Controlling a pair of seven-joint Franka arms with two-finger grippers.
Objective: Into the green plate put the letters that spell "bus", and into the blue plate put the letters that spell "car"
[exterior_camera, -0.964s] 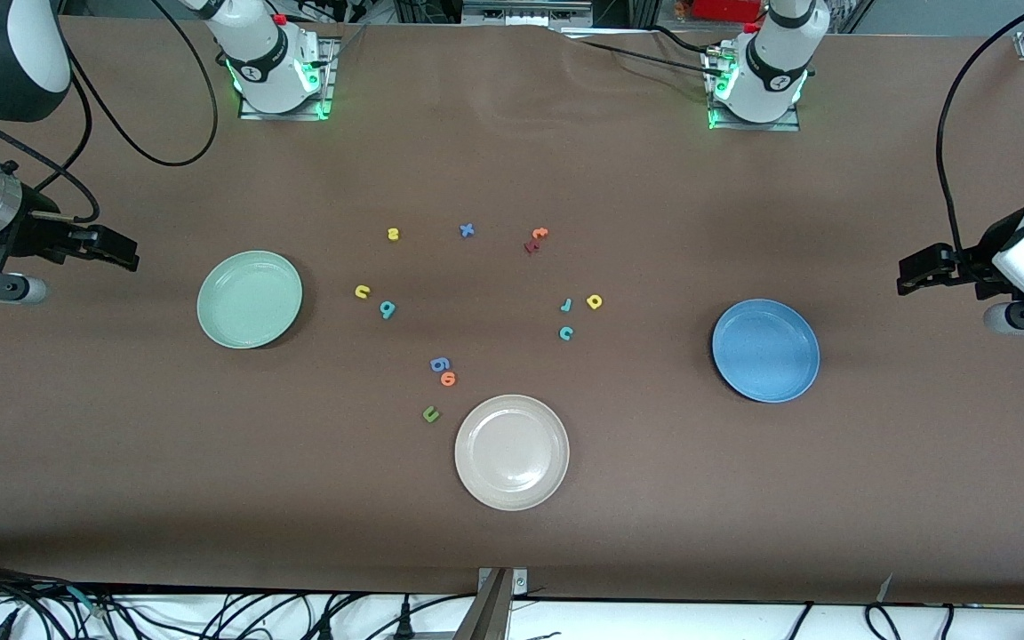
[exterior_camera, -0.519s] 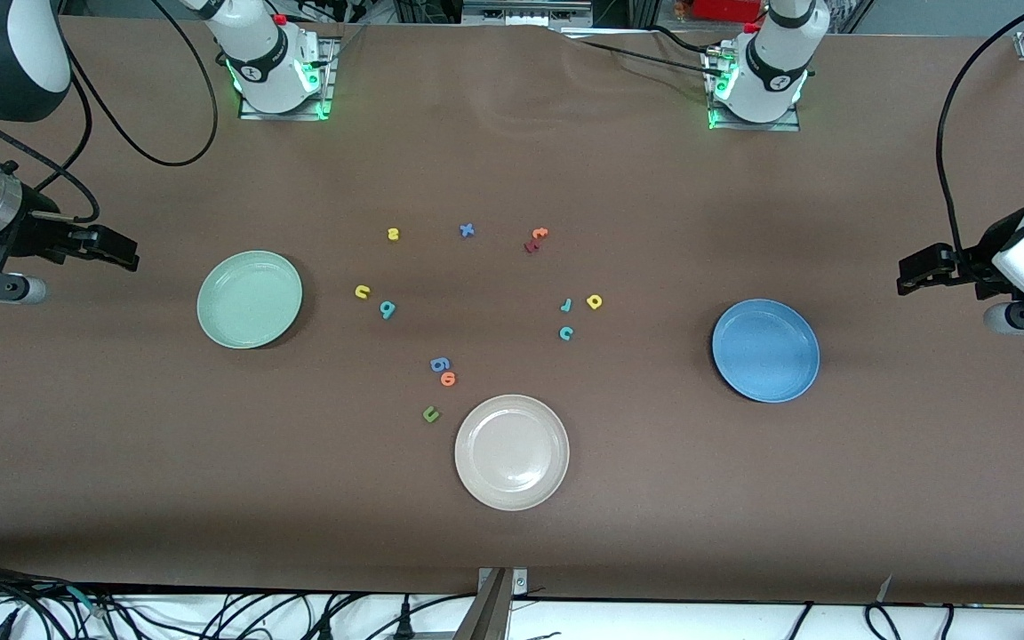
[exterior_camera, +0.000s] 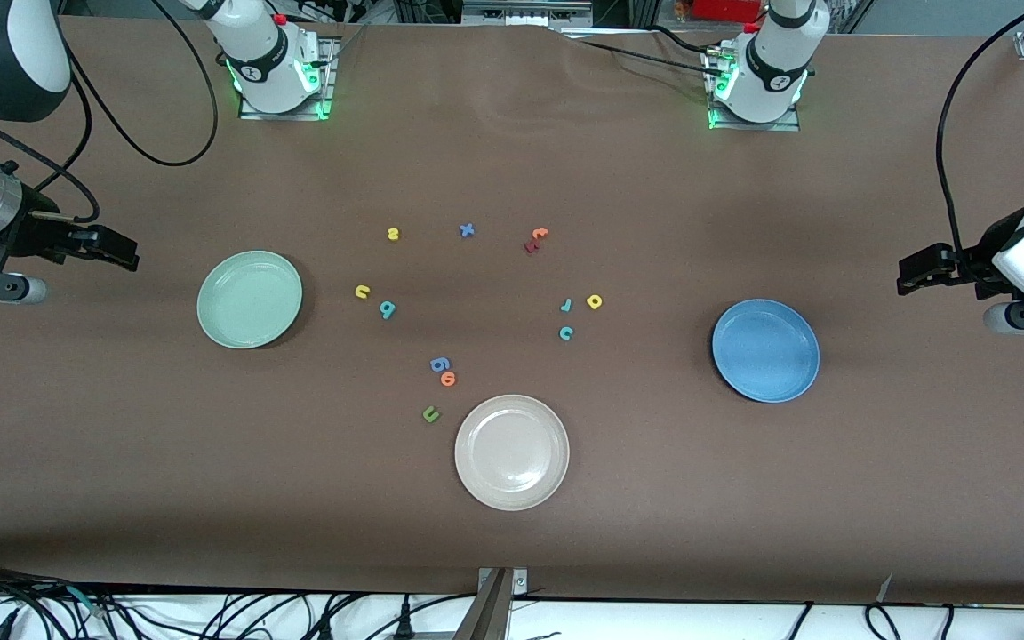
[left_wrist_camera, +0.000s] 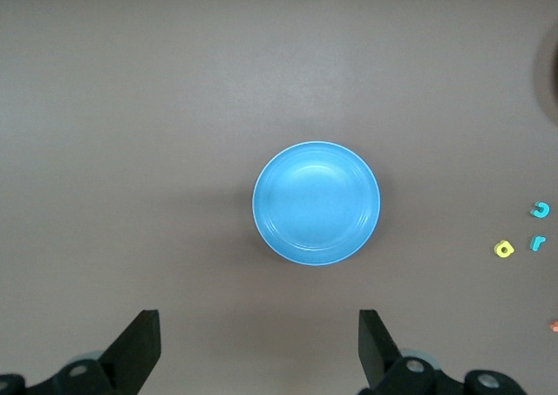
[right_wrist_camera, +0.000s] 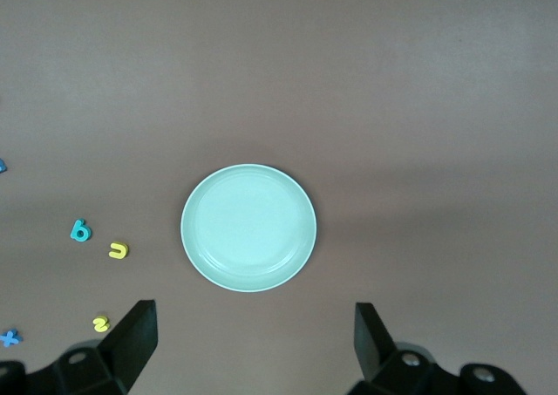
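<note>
No movement since the earlier frames: left gripper [exterior_camera: 912, 271] and right gripper [exterior_camera: 116, 249] both wait with jaws apart and empty at their own table ends, each near its plate. Sorting not begun, by the look of it: green plate [exterior_camera: 250, 299] and blue plate [exterior_camera: 765, 350] empty; teal "b" [exterior_camera: 388, 309], yellow "u" [exterior_camera: 363, 292] and "s" [exterior_camera: 393, 234] lie beside the green plate, teal "c" [exterior_camera: 566, 333], "r" [exterior_camera: 566, 305] and yellow "a" [exterior_camera: 595, 301] mid-table toward the blue. Next move likely a fine pinch on one tiny letter; no brands or writing legible besides the letters.

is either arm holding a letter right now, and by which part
Nothing is held. The left gripper and the right gripper both hang with open, empty jaws at their own ends of the table.
</note>
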